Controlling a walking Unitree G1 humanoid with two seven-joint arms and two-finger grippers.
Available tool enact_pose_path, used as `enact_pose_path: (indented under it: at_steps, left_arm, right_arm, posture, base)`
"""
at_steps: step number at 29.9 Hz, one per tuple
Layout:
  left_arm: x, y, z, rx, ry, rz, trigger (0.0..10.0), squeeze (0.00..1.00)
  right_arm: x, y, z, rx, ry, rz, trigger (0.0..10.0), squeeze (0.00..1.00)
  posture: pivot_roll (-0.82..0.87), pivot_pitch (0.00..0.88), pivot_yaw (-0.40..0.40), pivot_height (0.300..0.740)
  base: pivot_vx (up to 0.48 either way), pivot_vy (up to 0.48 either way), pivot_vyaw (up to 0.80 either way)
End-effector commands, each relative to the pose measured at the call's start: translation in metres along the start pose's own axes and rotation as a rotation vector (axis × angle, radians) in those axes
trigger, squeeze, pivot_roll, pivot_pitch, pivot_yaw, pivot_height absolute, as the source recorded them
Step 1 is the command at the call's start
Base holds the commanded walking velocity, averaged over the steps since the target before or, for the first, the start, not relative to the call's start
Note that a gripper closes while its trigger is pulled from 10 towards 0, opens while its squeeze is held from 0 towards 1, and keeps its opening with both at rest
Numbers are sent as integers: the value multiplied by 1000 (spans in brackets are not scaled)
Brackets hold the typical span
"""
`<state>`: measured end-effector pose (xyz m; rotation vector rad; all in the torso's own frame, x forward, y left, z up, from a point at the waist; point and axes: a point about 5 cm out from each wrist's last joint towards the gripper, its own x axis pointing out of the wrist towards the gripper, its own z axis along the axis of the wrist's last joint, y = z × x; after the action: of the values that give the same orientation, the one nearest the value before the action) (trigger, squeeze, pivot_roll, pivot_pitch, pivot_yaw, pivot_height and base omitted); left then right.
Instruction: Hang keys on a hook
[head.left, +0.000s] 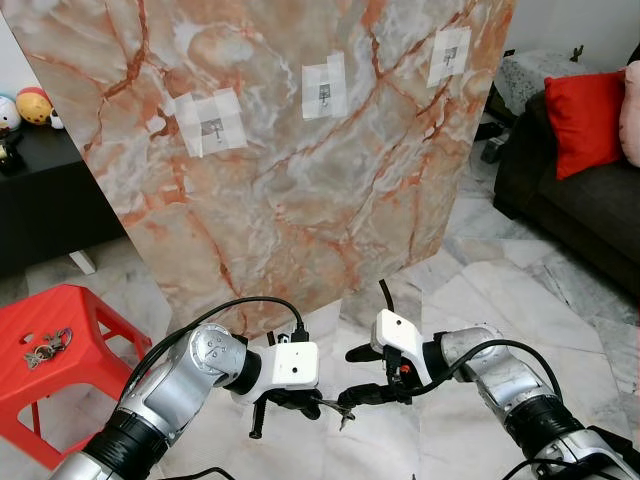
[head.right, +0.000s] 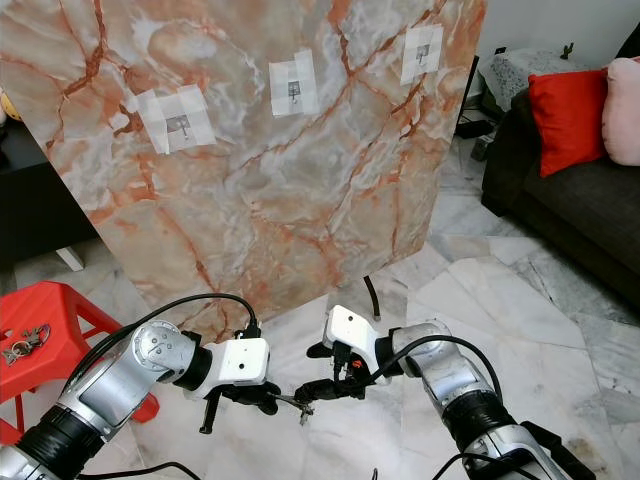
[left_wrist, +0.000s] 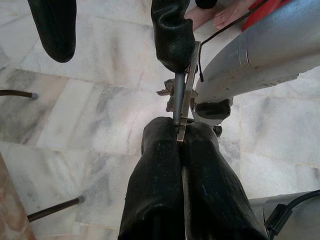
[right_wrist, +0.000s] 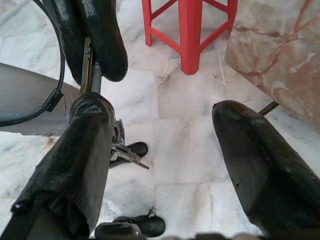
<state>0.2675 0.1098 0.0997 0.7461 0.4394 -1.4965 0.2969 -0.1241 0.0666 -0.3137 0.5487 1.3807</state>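
While both grippers meet low centre in the left eye view, left gripper (head.left: 290, 402) clamps the keys (head.left: 338, 406). Left wrist: fingers (left_wrist: 160, 170) clenched on key ring. Right wrist: right gripper (right_wrist: 165, 130) spread wide, one finger touching keys.

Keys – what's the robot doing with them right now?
The left gripper is shut on the keys, holding them low over the marble floor. The right gripper is open, with one finger touching the key ring, as in a handover. The marble board ahead carries three taped hooks, none bearing keys. More keys lie on the red stool.
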Motion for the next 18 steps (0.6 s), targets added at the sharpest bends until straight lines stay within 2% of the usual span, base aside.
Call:
enact_pose_path:
  at_steps: [1,6,8,11,16,18]
  left_arm:
    - [-12,13,20,49,-86,61,10000,0]
    - [-12,13,20,47,-86,60,10000,0]
    - [-11,12,17,45,-66,56,10000,0]
    - [-10,10,14,26,-72,51,10000,0]
    - [-12,8,7,33,-22,44,10000,0]
    - [-11,6,-2,39,33,32,10000,0]
  right_arm:
    - [6,8,-19,25,93,30,10000,0]
    - [6,7,-20,21,96,20,10000,0]
    - [5,1,-18,-12,104,-48,10000,0]
    - [-1,-7,-13,-7,68,-134,10000,0]
    - [-13,-11,-9,10,22,-173,10000,0]
    - [-17,-15,-6,10,-16,-229,10000,0]
  posture:
    - [36,67,-13,740]
    - [36,67,-13,740]
    - [36,67,-13,740]
    - [36,67,-13,740]
    - [27,65,-11,740]
    - [25,65,-12,740]
  base:
    - [0,0,0]
    - [0,0,0]
    - [0,0,0]
    - [0,0,0]
    - [0,0,0]
    - [0,0,0]
